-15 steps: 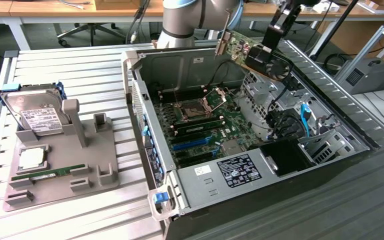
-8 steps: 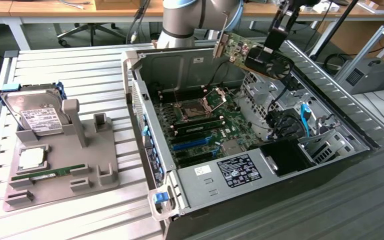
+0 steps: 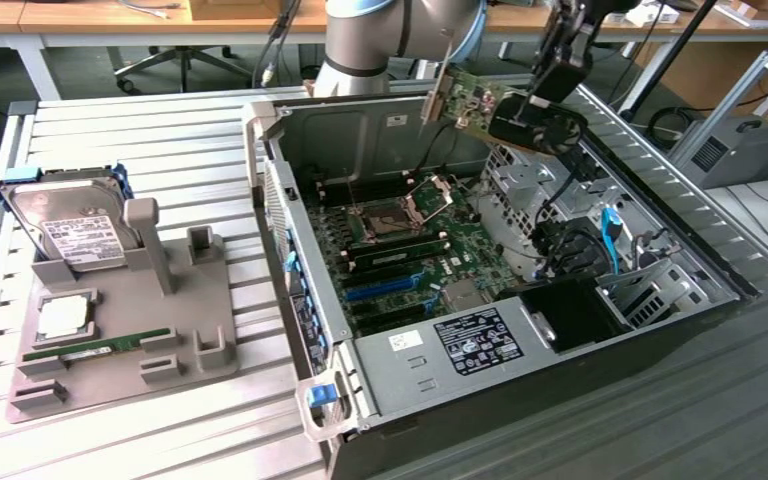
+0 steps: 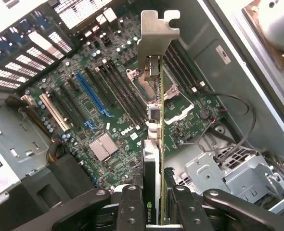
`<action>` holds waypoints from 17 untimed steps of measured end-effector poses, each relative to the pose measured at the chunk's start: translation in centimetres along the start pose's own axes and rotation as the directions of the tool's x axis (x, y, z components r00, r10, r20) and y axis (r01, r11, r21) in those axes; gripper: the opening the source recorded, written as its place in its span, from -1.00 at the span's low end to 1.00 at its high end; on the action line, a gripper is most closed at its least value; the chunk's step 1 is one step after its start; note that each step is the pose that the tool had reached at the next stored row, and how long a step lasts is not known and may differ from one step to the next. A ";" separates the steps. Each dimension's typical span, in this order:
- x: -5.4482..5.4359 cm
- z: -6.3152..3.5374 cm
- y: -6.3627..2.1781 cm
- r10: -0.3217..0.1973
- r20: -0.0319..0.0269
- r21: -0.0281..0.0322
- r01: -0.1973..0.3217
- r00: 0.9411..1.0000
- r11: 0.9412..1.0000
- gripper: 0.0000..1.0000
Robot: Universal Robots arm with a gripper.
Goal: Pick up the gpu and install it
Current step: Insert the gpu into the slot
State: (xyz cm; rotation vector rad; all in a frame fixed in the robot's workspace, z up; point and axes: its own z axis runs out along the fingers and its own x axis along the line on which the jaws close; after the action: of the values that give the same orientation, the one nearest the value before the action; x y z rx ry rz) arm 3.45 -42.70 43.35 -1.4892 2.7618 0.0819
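Hard drive (image 3: 71,235), RAM stick (image 3: 97,346), grey holder (image 3: 208,308), slatted table (image 3: 131,140)

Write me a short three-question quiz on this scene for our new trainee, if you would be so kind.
1. True or false: the gpu already sits in a slot on the motherboard.
2. What is the hand shut on? A) the gpu B) a cable C) nothing
3. Fill in: the hard drive stands on the grey holder at the exterior view's ____.
Key: 1 false, it is held above the open computer case; 2 A; 3 left.
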 end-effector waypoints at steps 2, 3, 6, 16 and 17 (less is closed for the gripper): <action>0.0 0.00 0.00 -0.035 -0.002 -0.001 0.035 0.999 0.999 -0.47; 0.0 0.00 0.00 -0.052 -0.002 -0.001 0.052 0.999 0.999 -0.47; 0.0 0.01 0.01 -0.111 -0.005 -0.003 0.111 0.994 0.994 -0.47; -0.1 0.03 0.04 -0.383 -0.015 -0.014 0.383 0.924 0.924 -0.47; -0.1 0.04 0.04 -0.414 -0.016 -0.015 0.414 0.910 0.910 -0.47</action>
State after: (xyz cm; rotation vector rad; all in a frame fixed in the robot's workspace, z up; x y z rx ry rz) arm 3.45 -42.62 43.32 -2.0488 2.3913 0.0809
